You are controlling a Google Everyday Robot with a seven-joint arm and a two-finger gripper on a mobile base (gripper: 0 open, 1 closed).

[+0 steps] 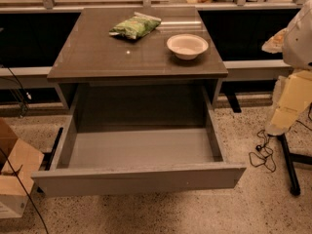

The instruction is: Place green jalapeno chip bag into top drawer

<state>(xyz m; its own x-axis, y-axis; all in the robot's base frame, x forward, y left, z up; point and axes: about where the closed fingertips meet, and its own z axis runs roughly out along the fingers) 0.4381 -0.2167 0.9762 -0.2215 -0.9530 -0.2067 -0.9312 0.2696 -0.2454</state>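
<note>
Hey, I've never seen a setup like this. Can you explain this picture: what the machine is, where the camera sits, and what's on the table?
There is one picture, looking down at the front of a grey-brown table. Where the camera is mounted is not known. The white and cream shapes at the right edge are the arm of a one-armed mobile robot. Its end effector, the two-finger grasping part, cannot be made out there. On the table lie a crinkled green jalapeno chip bag and, to its right and apart from it, a round white bowl. Below, the wide grey top drawer is pulled open. The bag rests on the table, so nothing holds it.
</note>
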